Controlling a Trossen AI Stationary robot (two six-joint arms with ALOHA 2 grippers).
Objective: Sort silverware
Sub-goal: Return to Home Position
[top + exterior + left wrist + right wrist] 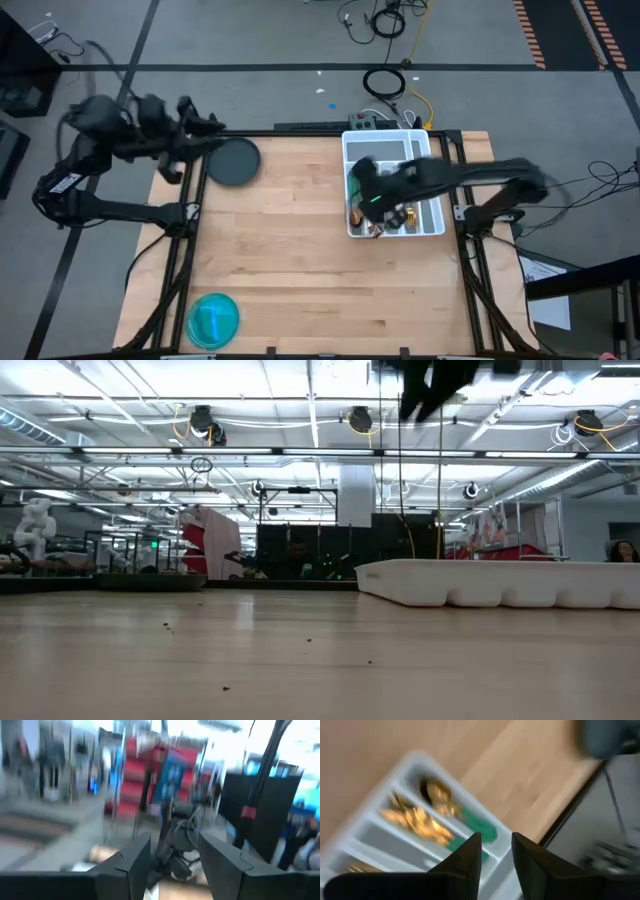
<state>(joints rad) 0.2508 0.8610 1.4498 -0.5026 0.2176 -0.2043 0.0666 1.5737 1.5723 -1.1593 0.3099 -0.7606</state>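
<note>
The silverware (417,822), gold heads on teal-green handles, lies in compartments of the white tray (415,757). In the high view the tray (345,150) stands at the table's far right, with pieces (385,222) at its near end. My right gripper (495,837) hangs above the tray (500,582), pointing steeply down. Its fingers are slightly apart with nothing between them. My left gripper (175,840) is raised at the far left (200,125), pointing level across the table, open and empty.
A dark round plate (235,160) lies at the far left, below my left gripper. A blue round bowl (213,320) stands at the near left edge. Bare wood lies between the bowl and the tray. Cables and a box (385,120) sit behind the tray.
</note>
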